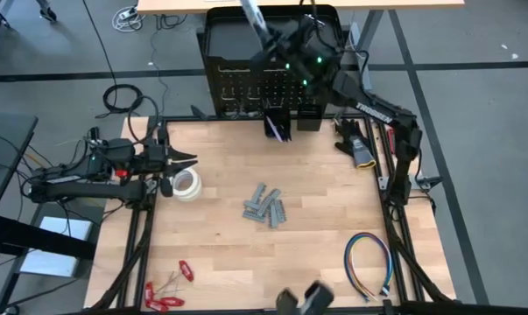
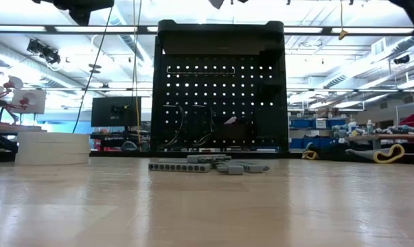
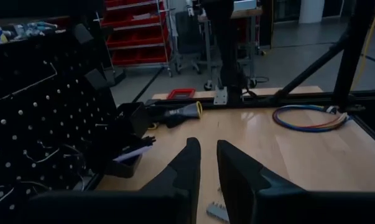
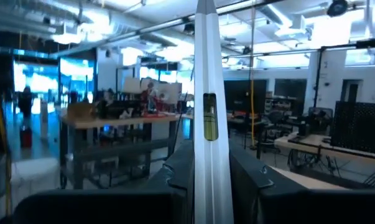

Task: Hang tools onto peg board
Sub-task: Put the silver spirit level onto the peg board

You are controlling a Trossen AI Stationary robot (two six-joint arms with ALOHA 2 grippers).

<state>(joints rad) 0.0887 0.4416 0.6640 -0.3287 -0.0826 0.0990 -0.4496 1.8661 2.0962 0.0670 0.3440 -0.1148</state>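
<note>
Room: workshop with benches, shelving and ceiling strip lights beyond the worktop (image 1: pixel 316 254); distant detail is hard to read.
Worktop: pale wood, carried on a dark frame.
Peg board (image 2: pixel 219 89): upright black perforated panel at the far edge of the worktop; from above its tray-like top and its face down to the bins show. Wire hooks and two small bins hang on its face; the bin contents cannot be made out.
Right gripper (image 1: pixel 277 39): raised over the top of the peg board. Its fingers (image 4: pixel 178 177) are closed against both sides of a silver bar-shaped tool (image 4: pixel 206 118), which stands between them and runs out of the right wrist view at both ends. A small level vial shows on the bar.
Left gripper (image 1: pixel 186 160): well up over the left side of the worktop, seen from above just beside the white tape rolls (image 1: pixel 187 183). Its fingers (image 3: pixel 186 163) stand a narrow gap apart with nothing between them.
Grey metal pieces (image 1: pixel 265 206): loose heap at mid worktop, well apart from both grippers.
Red-handled hand tools (image 1: pixel 163 296): near the front left corner; individual types not legible.
Multicoloured wire loop (image 1: pixel 369 264): front right of the worktop.
Dark work glove with yellow cuff (image 1: pixel 358 149): right rear of the worktop, clear of the right arm.
</note>
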